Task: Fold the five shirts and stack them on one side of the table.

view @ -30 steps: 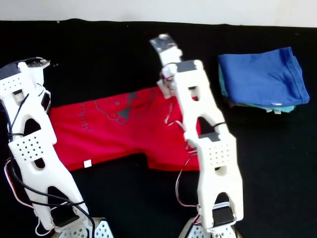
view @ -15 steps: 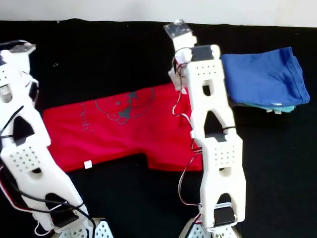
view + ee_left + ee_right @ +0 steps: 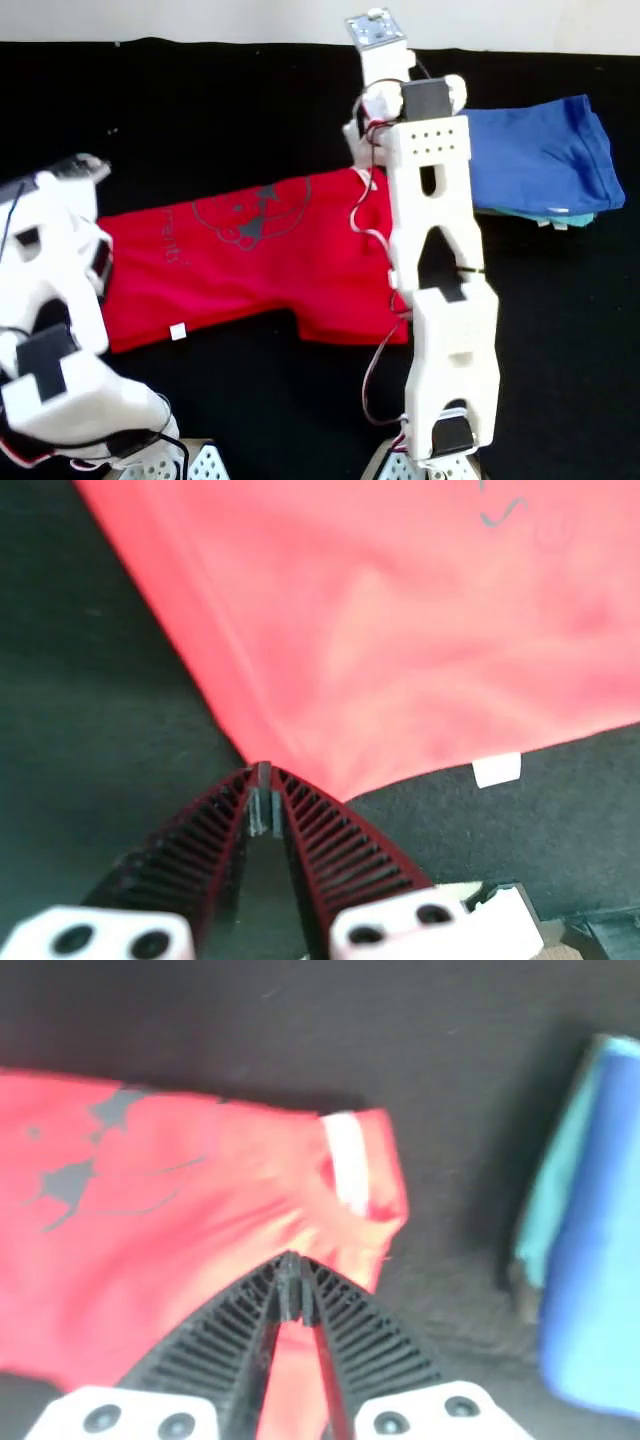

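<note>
Left gripper: closed on red shirt, near-left corner.
Right gripper: clamped on it beside the collar.
Collar label: white, print unreadable.

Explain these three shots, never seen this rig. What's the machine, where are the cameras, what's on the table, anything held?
Two small white robot arms stand side by side at a black table. The high view comes from a fixed camera looking down on the left arm and the right arm. The other two pictures come from a camera on each arm's wrist, looking along its gripper. A red shirt lies spread flat. A stack of folded shirts, blue on top, sits at the right. The left gripper is shut at one corner of the red shirt, and the right gripper is shut at its other end. Both seem to pinch the fabric.
</note>
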You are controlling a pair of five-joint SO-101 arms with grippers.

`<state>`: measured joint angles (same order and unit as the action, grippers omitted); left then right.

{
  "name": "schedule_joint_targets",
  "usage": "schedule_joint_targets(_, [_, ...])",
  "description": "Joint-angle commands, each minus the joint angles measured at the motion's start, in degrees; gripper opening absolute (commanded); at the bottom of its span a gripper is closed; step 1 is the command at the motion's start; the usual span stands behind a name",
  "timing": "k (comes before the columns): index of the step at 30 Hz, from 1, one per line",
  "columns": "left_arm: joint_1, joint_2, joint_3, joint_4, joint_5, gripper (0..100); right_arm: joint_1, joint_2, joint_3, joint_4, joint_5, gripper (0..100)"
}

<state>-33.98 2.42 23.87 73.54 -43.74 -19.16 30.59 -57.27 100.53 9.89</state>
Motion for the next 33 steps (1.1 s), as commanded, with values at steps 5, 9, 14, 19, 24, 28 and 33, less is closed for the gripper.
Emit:
schedule_joint_targets(5, [0.6, -12.3, 22.1, -19.7, -0.2, 1, -7.7, -23.5, 46.0, -8.0, -0.1, 0.8])
schedule_joint_targets(9, [0.4, -13.8, 26.8, -26.9, -0.1, 1, -13.1, -32.7, 72.8, -24.4, 3.9, 0.8])
schedule_joint_targets(14, [0.7, -13.8, 30.0, -30.8, -0.1, 1, -16.2, -37.8, 92.3, -40.4, 6.2, 0.8])
schedule_joint_targets(19, [0.7, -13.8, 32.7, -34.2, -0.1, 1, -15.9, -37.7, 95.1, -45.1, 6.2, 1.2])
schedule_joint_targets(24, [0.7, -13.8, 33.6, -34.7, 1.8, 1, -12.2, -34.9, 94.8, -49.7, 6.2, 1.2])
schedule_joint_targets(28, [0.7, -13.8, 33.7, -35.8, 3.5, 1, -9.3, -32.3, 94.7, -51.8, 6.2, 1.2])
schedule_joint_targets(33, [0.7, -13.8, 33.8, -35.8, 3.5, 1, -9.2, -36.5, 94.8, -49.8, 6.2, 1.3])
